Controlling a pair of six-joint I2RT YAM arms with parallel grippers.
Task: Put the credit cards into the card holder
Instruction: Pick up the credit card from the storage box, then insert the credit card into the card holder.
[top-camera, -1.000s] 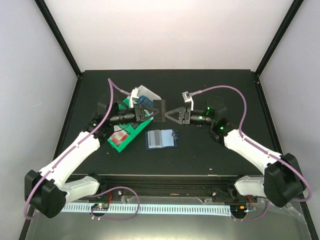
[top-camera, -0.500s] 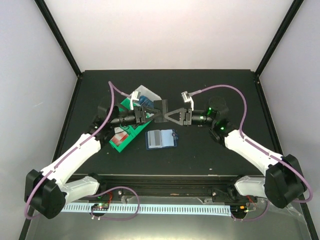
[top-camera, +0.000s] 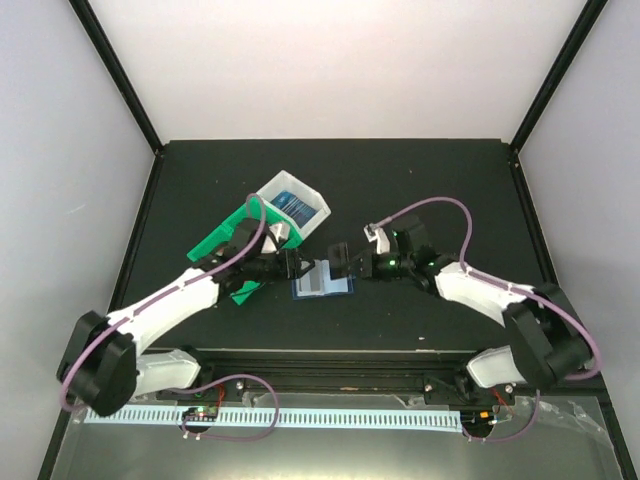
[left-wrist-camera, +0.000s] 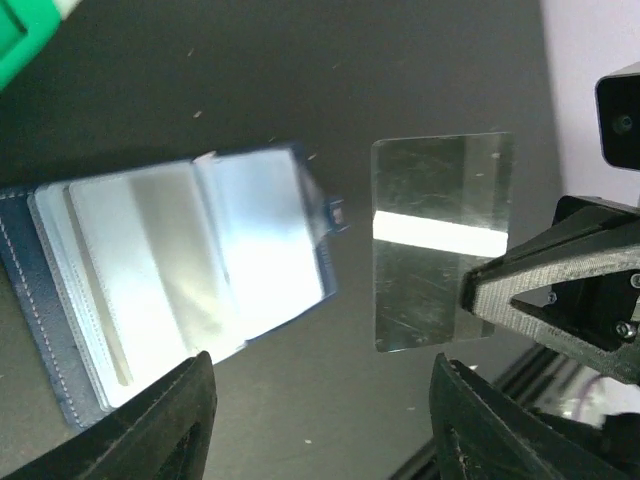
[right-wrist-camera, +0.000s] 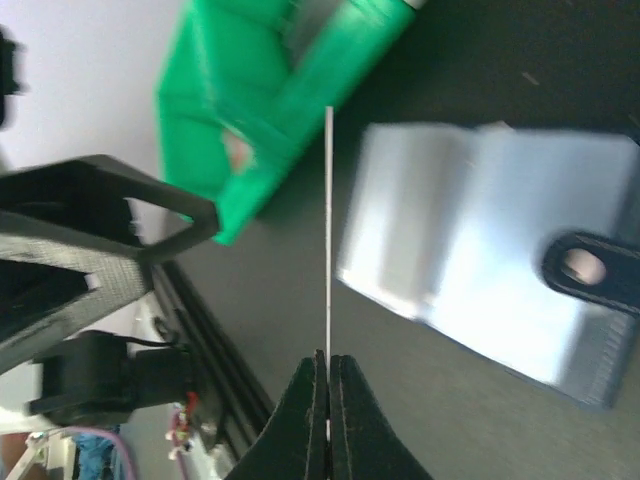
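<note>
The task appears to be at an early or middle stage. The right end effector (right-wrist-camera: 328, 372) is pinched fully closed on the lower edge of one credit card (left-wrist-camera: 440, 240), holding it off the table (top-camera: 430, 170) just beside the card holder (left-wrist-camera: 170, 280). That card is not yet in a slot. The left end effector (left-wrist-camera: 320, 365) stands wide open with nothing between its fingers, hovering over the holder's far-left side.

The card holder lies spread open and flat close to the near edge of the table, about midway between the left and right edges, its pale inner panels facing up and its snap tab toward the right. Glare washes out the panels in both wrist views, so whether any card already sits in a slot cannot be told.

More blue cards (top-camera: 296, 206) lie in the white end compartment of the green-and-white bin (top-camera: 215, 240), which sits behind and left of the holder. These probably remain to be moved.

Room is tight at the holder itself: both end effectors face each other across it, nearly touching in the overhead view, and the bin's corner lies just behind the left one. The right half and far side of the table show bare dark surface for a retreat.
</note>
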